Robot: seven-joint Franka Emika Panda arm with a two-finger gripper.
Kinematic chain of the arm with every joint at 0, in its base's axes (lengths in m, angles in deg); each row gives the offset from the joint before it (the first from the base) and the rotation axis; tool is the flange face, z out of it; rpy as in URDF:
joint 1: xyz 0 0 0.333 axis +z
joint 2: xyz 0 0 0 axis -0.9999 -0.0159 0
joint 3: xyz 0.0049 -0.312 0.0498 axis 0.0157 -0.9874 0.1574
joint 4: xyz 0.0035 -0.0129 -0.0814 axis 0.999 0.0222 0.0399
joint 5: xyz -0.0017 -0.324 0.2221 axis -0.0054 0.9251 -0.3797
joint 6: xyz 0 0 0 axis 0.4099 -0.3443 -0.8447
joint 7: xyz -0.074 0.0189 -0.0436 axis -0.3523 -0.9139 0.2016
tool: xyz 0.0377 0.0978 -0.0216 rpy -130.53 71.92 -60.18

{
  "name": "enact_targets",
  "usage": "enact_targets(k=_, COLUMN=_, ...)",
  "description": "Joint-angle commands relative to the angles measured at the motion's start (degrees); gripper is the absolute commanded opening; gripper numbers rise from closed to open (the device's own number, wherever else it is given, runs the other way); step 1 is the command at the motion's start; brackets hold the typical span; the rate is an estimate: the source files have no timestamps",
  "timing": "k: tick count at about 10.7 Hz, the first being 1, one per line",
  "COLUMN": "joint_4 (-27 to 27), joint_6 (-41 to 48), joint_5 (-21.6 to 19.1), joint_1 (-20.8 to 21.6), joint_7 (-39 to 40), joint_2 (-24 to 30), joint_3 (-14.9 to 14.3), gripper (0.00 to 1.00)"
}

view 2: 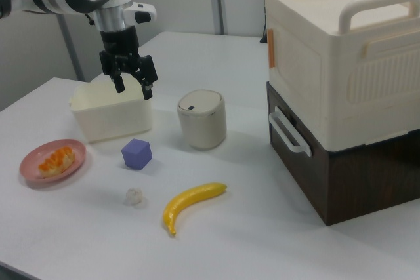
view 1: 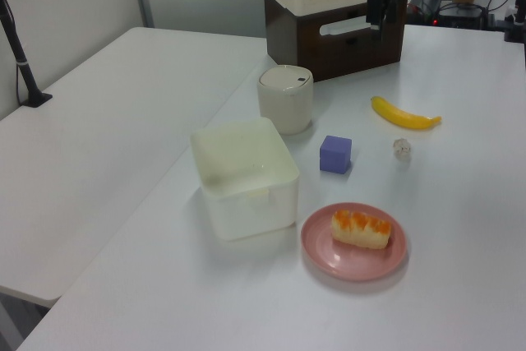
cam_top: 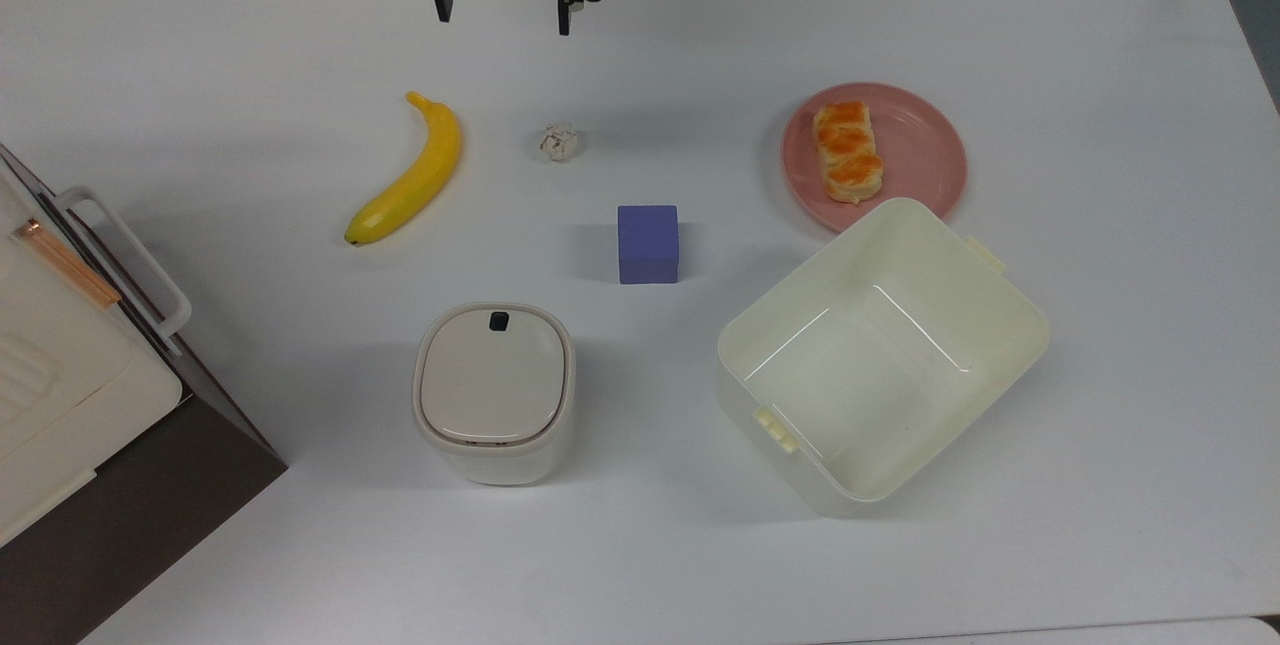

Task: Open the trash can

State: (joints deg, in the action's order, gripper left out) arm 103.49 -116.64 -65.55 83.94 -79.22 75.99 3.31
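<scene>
Top view: gripper [cam_top: 501, 13] is hovering, fingers spread, well apart from the lidded bin [cam_top: 494, 390]; pressing its dark button [cam_top: 498, 321] squarely should be releasing the lid.

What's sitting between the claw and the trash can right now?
In the top view, a yellow banana and a crumpled paper ball lie near the line from the open claw to the trash can.

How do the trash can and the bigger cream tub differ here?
The trash can is closed by a flat beige lid with a small dark button; the tub is lidless and empty. The trash can is smaller and rounded; the tub is larger, boxier, with clip tabs on its rim. Both are cream plastic, standing upright on the white table.
</scene>
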Motion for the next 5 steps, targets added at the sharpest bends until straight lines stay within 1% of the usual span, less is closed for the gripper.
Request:
enact_targets(k=1, joint_4=-0.66, joint_6=1.74, joint_5=-1.62, joint_1=0.23, joint_7=3.06, joint_2=-0.23, joint_3=-0.52, gripper=1.0)
enact_targets(k=4, joint_4=-0.57, joint_6=1.38, joint_5=-1.62, joint_1=0.49, joint_7=3.42, joint_2=-0.41, joint_3=-0.44, gripper=1.0)
enact_targets(k=5, joint_4=-0.57, joint_6=1.3, joint_5=-1.62, joint_1=0.49, joint_7=3.51, joint_2=-0.41, joint_3=-0.43, gripper=0.93)
